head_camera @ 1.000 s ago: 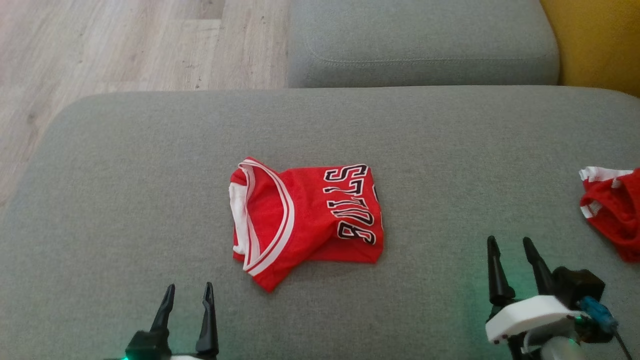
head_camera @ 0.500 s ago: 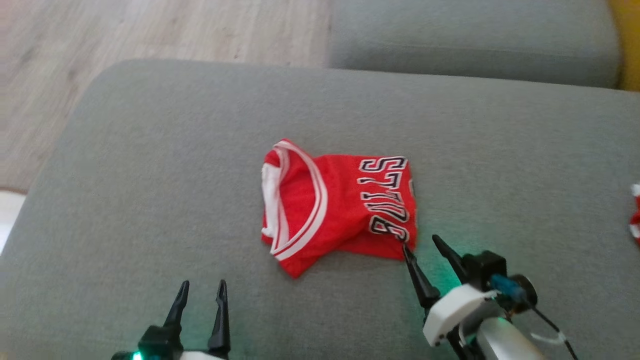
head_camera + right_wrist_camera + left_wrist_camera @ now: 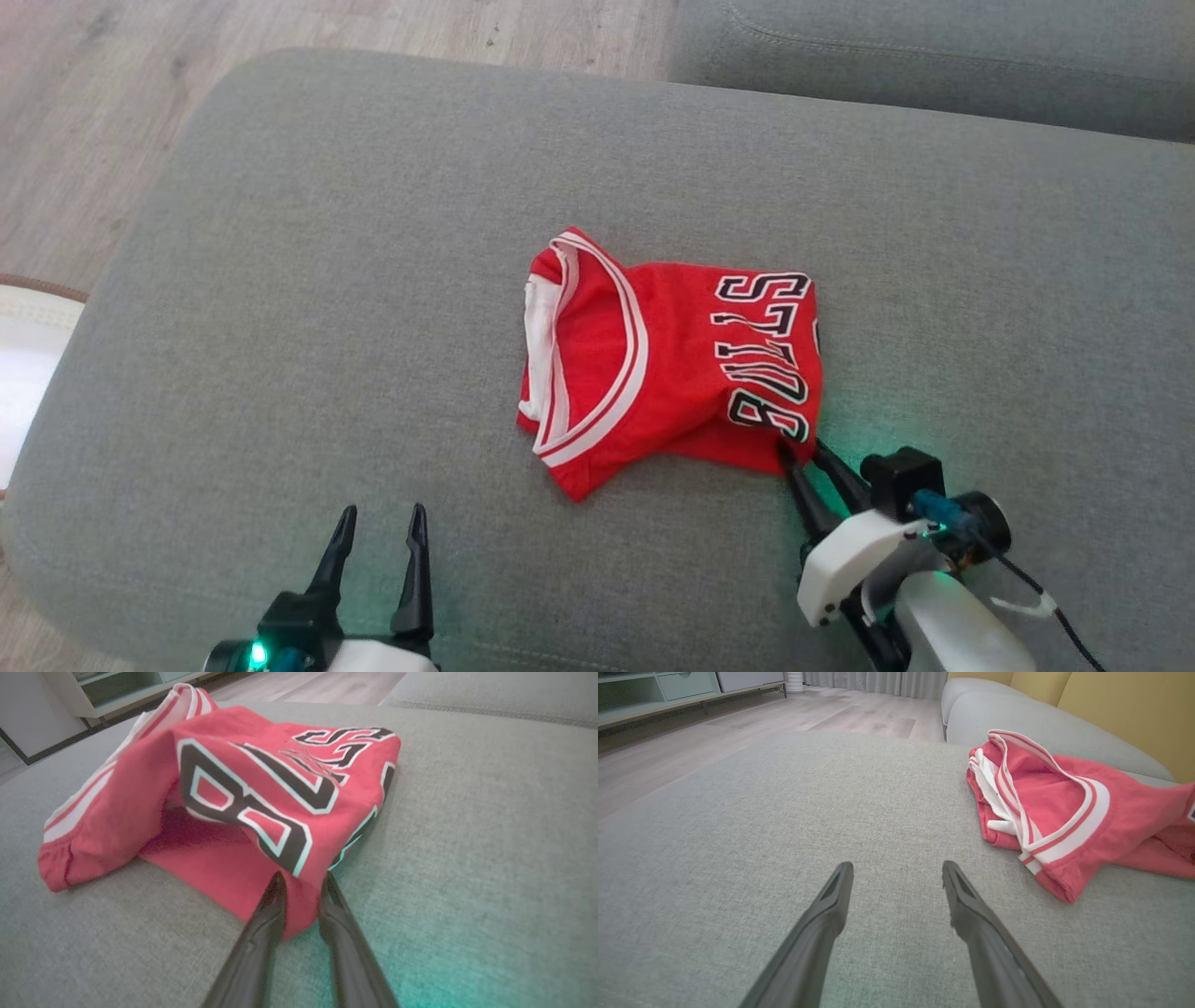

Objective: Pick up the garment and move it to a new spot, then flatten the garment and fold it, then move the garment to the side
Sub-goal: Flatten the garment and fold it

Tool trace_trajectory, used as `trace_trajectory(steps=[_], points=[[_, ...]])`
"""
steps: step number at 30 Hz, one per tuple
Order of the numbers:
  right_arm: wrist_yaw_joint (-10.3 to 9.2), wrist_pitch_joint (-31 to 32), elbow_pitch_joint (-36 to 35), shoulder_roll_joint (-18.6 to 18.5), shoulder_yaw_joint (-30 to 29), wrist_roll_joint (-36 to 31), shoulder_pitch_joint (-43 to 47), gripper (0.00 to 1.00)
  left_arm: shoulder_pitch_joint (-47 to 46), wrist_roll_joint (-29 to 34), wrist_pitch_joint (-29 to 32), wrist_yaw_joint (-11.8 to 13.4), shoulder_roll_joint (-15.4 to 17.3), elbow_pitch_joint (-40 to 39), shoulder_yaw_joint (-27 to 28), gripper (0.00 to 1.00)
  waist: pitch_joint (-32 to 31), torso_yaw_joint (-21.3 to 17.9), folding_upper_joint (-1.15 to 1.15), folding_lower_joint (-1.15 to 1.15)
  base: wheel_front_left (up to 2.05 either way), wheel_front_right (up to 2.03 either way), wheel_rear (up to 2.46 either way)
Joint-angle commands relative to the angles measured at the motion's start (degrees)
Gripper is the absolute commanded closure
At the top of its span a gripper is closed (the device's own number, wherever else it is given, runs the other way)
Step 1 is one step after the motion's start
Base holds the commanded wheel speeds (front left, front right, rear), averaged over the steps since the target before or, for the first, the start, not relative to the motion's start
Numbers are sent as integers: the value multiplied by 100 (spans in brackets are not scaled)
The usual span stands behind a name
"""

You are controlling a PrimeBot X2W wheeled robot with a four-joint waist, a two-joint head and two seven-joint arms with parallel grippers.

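Left pincer [image 3: 384, 511] hovers low over the near edge of the grey cushion [image 3: 327, 280], jaws spread wide and empty, fingers pointing away from the robot. Mid-cushion lies the red garment [image 3: 653, 364], roughly folded, with its white-trimmed neck to the left and black lettering to the right. The right pincer [image 3: 803, 450] reaches in from the near right, pale forearm [image 3: 943, 625] slanting inward, fingers pinching the garment's near right corner.

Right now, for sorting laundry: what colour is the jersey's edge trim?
The jersey trim is white with a red stripe; left wrist view shows best.
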Motion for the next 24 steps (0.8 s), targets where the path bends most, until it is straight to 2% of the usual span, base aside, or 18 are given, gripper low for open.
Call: trace_trajectory(steps=[1,2,3,9,14,15,16,17,18,24], points=[[20,-66,-197,-8,79,-45,-166,71,-281,-66,-55,-1,10,-178,146,0,2,-22,0,-1,0,0,0],[20,-67,-265,-8,62,-66,-141,95,-295,-71,-55,-10,10,-188,132,0,-1,-35,0,-1,0,0,0],[20,-68,-344,-8,35,-81,-99,100,-303,-75,-55,-16,10,-201,115,0,-9,-48,0,-1,0,0,0],[20,-69,-875,-8,-175,-80,476,100,-281,-89,-55,-14,10,-251,79,0,-113,-132,0,-1,0,0,0],[20,-69,-888,-8,-429,-208,995,100,-186,-72,-55,-44,10,-249,104,0,-203,-218,0,-1,0,0,0],[20,-69,-914,-8,-502,-302,1127,94,-155,-54,-55,-56,10,-241,128,0,-233,-254,0,-1,0,0,0],[20,-69,-933,-8,-550,-372,1182,65,-142,-40,-55,-62,10,-236,141,0,-248,-273,0,-1,0,0,0],[20,-69,-966,-8,-597,-415,1232,15,-130,-26,-55,-66,10,-230,155,0,-268,-294,0,-1,0,0,0],[20,-69,-1021,-8,-638,-462,1277,0,-121,-12,-55,-67,10,-223,171,0,-286,-317,0,-1,0,0,0],[20,-69,-1693,-8,-1024,-390,1526,0,-118,59,-55,-53,10,-242,257,0,-412,-445,0,-1,0,0,0]])
